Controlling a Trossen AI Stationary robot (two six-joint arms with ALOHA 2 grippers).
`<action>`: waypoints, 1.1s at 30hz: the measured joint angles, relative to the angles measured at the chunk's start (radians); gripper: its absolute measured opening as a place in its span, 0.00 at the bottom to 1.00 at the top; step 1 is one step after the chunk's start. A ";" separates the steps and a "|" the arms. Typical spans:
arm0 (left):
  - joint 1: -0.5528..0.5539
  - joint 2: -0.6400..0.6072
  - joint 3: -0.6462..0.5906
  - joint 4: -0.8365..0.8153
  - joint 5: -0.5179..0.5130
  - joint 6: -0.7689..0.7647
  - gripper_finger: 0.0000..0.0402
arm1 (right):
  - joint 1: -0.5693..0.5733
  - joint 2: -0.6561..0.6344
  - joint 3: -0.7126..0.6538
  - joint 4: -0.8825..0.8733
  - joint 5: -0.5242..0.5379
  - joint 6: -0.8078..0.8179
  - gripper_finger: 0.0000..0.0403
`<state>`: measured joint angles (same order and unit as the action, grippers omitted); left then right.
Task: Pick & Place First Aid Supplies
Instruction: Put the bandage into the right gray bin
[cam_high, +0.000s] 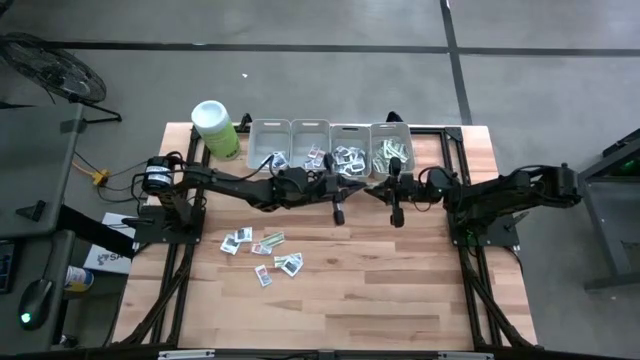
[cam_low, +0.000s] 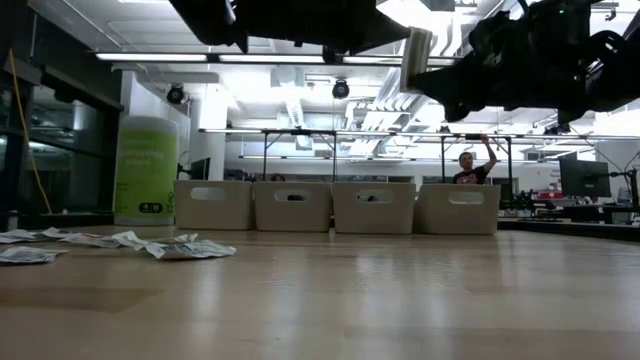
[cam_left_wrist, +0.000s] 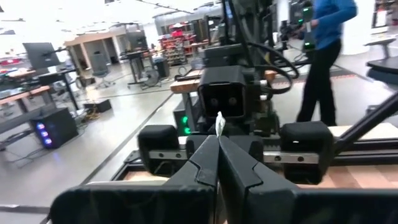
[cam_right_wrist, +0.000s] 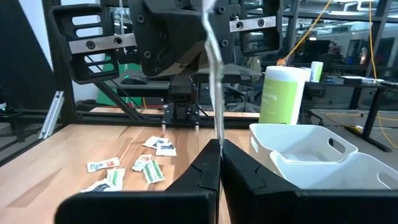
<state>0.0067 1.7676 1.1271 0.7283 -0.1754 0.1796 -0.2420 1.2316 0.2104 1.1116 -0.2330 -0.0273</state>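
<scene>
Progress: while several packets already lie in the four grey bins (cam_high: 290, 128) at the back of the table (cam_high: 400, 290), a scatter of packets (cam_high: 262, 247) is left on the wood toward the left side.
Left gripper (cam_left_wrist: 217, 144): raised near the bins, fingers clenched on a small white packet edge (cam_left_wrist: 219, 123).
Right gripper (cam_right_wrist: 219, 149): facing it, pinched on a thin strip (cam_right_wrist: 214, 56) standing upright.
Remaining: by my estimate, roughly ten packets to sort.
Bystander: green canister (cam_high: 215, 127) beside the bins.
</scene>
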 joint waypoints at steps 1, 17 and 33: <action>0.000 0.000 0.000 -0.003 -0.014 0.001 0.01 | 0.000 0.000 0.000 -0.003 0.004 0.000 0.00; 0.000 -0.015 0.000 -0.067 -0.244 0.040 0.31 | -0.149 -0.001 0.000 -0.183 0.079 0.082 0.00; 0.000 -0.015 0.000 -0.119 -0.398 0.184 0.31 | -0.399 -0.001 0.000 -0.411 0.327 0.174 0.00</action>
<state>0.0063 1.7527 1.1271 0.6089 -0.5737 0.3635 -0.6415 1.2308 0.2104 0.7007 0.0942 0.1470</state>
